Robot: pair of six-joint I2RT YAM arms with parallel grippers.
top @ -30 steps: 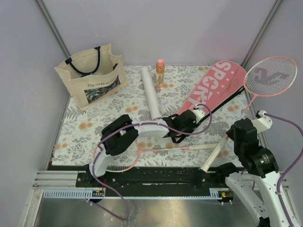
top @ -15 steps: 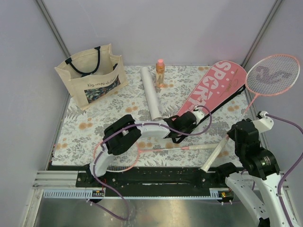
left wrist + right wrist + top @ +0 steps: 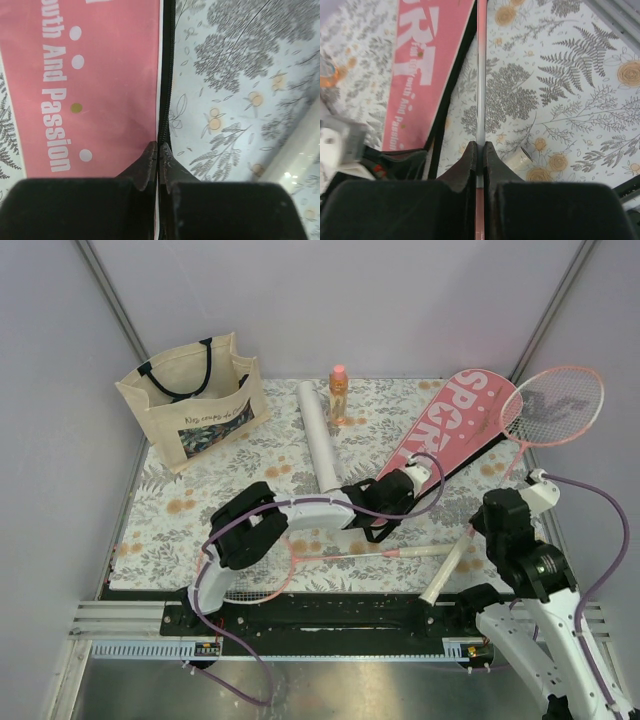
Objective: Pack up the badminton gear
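The pink cover lettered "SPORT" (image 3: 460, 425) lies diagonally at the right of the table. My left gripper (image 3: 388, 508) is at its narrow near end, shut on its black zipper edge (image 3: 167, 75); the left wrist view shows my gripper (image 3: 158, 150) at the seam beside the pink cover (image 3: 100, 75). My right gripper (image 3: 492, 512) is shut on the shaft (image 3: 481, 75) of a pink-framed racket (image 3: 555, 405), held above the table with its head over the cover's far right edge. The second racket (image 3: 340, 556) lies flat near the front. The white tube (image 3: 320, 435) lies at centre back.
A beige tote bag (image 3: 190, 400) with black straps stands at the back left. An orange bottle (image 3: 339, 395) with a pink cap stands beside the tube's far end. Grey walls close in the table at the back and both sides.
My right gripper has moved left with the racket, bringing its head down and nearer the cover's wide end. My left gripper has stayed on the cover's near end.
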